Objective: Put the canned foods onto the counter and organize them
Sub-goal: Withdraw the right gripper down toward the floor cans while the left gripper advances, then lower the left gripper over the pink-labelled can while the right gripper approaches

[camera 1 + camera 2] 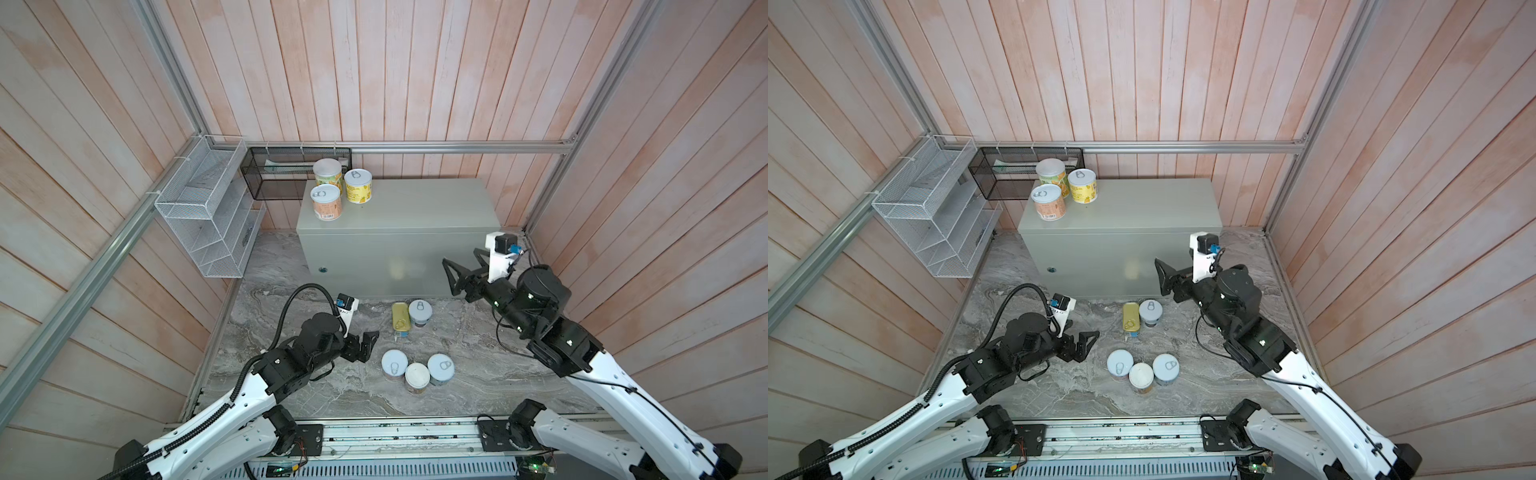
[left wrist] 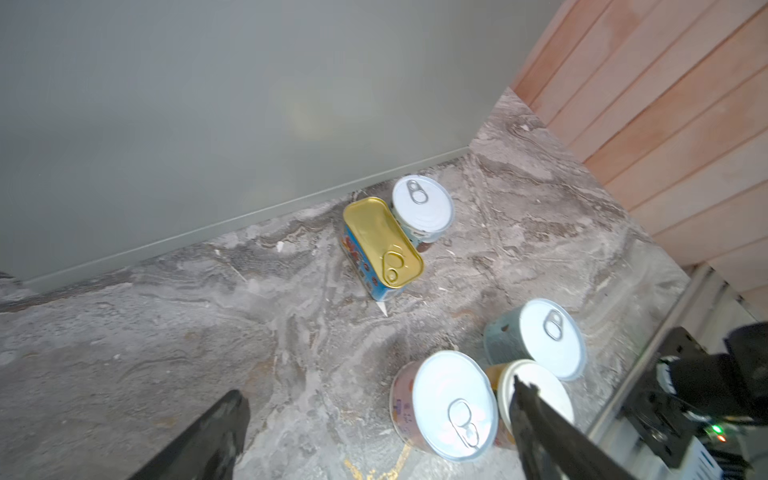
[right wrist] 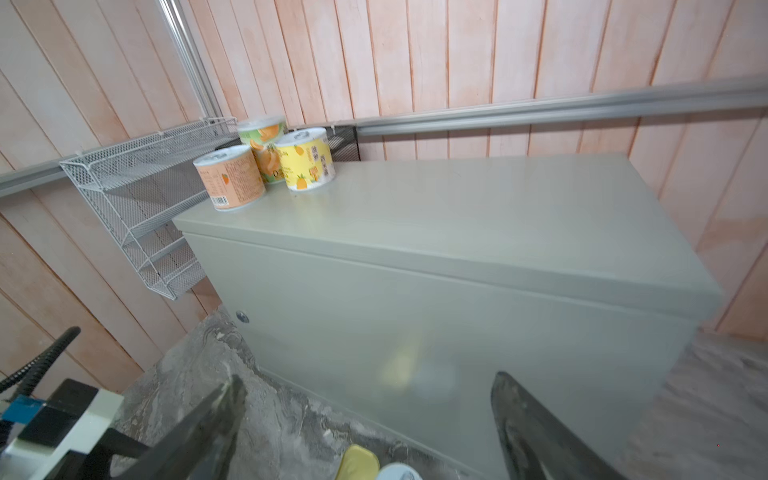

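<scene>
The grey counter (image 1: 415,208) carries three cans at its back left corner: a white-lidded green one (image 1: 327,174), a yellow one (image 1: 358,185) and a peach one (image 1: 326,202). On the marbled floor before it lie a gold oblong tin (image 1: 401,316) and a silver-lidded can (image 1: 420,312), touching. Nearer the front, three cans (image 1: 417,377) stand clustered. My left gripper (image 1: 372,340) is open just left of that cluster; in the left wrist view the nearest can (image 2: 453,405) sits by one finger. My right gripper (image 1: 459,266) hangs open and empty before the counter's front face.
A white wire rack (image 1: 208,216) hangs on the left wall and a black mesh basket (image 1: 291,174) behind the counter's left end. Wooden walls enclose three sides. A metal rail (image 1: 395,436) runs along the front edge.
</scene>
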